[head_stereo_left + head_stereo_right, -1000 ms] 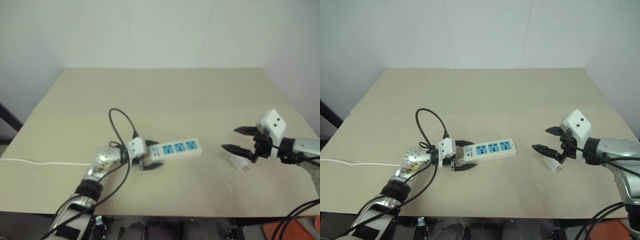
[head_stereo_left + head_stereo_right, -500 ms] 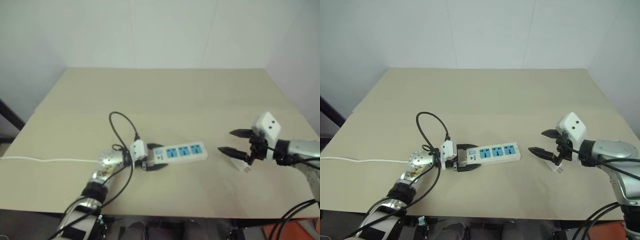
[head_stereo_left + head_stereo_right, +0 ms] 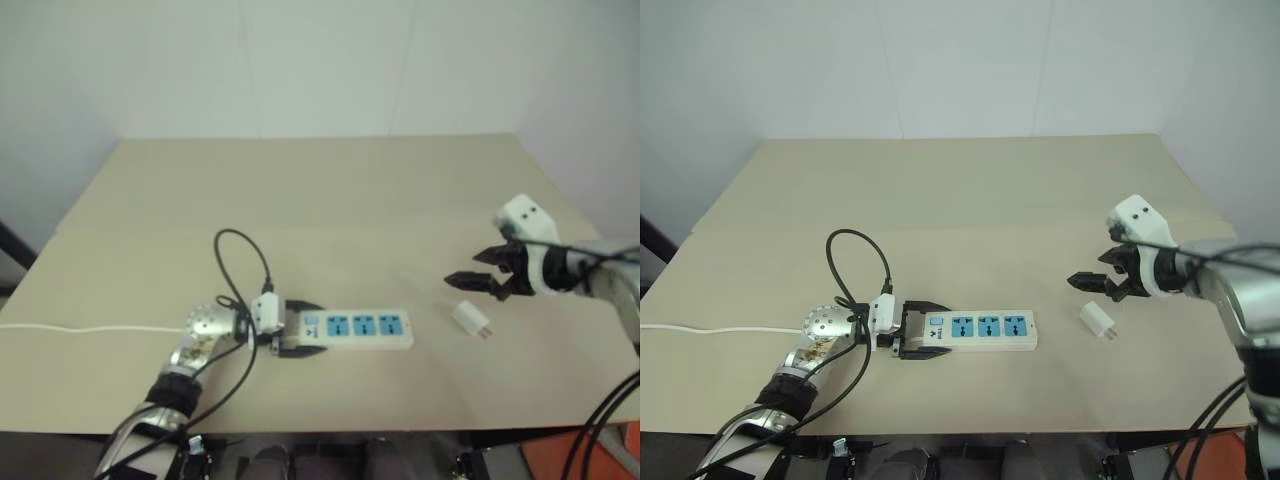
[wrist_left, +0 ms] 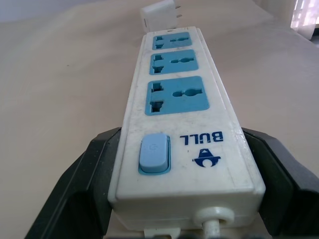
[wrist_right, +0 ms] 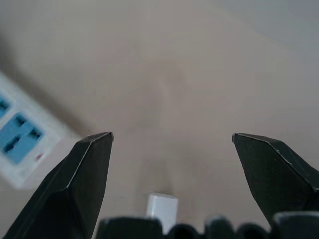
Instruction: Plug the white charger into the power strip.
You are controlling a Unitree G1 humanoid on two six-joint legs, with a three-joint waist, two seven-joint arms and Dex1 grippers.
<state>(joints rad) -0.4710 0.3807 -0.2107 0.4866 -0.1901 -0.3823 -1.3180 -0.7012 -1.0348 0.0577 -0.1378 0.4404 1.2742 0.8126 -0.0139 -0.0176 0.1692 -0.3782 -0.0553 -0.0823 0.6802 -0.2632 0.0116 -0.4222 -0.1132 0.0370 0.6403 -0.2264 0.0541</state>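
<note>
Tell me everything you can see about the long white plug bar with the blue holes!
The power strip is a long, narrow bar that looks like white plastic, lying flat on the tan table. It has three blue sockets in a row, all empty, then a pale blue switch and a printed logo at one end. A white cord leaves that end. The left claw has a black finger on each side of the switch end.
</note>
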